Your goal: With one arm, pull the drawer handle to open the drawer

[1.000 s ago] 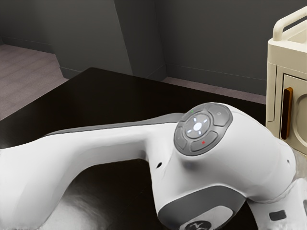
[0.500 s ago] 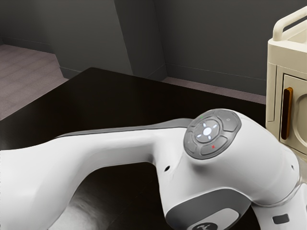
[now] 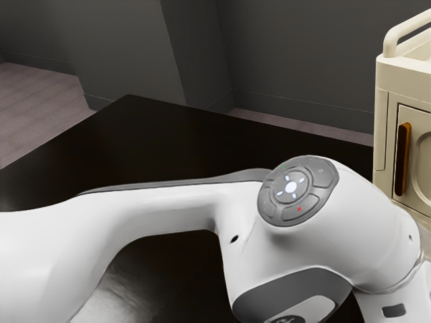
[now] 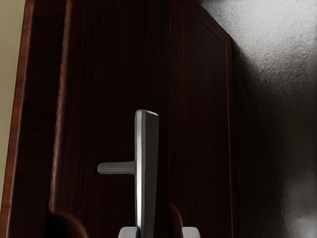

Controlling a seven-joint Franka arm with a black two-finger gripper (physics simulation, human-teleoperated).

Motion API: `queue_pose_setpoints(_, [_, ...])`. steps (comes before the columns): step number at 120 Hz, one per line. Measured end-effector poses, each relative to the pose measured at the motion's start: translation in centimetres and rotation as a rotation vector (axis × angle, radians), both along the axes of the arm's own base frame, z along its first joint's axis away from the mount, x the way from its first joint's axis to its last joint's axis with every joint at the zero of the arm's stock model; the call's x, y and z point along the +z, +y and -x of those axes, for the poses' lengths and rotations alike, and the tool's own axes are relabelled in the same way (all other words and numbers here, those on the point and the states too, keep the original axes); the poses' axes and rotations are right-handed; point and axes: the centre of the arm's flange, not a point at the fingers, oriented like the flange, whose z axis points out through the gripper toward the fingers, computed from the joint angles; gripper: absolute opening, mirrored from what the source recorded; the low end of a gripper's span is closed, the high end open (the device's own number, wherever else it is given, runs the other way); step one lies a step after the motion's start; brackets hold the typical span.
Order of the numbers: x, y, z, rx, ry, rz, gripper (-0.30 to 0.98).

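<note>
Before the parted pincer, the handle.

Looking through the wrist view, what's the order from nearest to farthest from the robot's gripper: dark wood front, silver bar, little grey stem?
1. Silver bar: reaches between the two tips of the open gripper.
2. Grey stem: behind the bar, joining it to the wood.
3. Dark wood front: behind both.

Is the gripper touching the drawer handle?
Cannot tell: in the wrist view, the gripper has one fingertip meeting or merely overlapping the handle, the other clearly apart.
</note>
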Motion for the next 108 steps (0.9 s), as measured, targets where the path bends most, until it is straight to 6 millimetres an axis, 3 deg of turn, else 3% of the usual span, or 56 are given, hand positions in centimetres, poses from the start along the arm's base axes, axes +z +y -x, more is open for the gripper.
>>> queue_pose_setpoints(108, [-0.5, 1.6, 4.9, 0.0, -0.011, -0.065, -0.04])
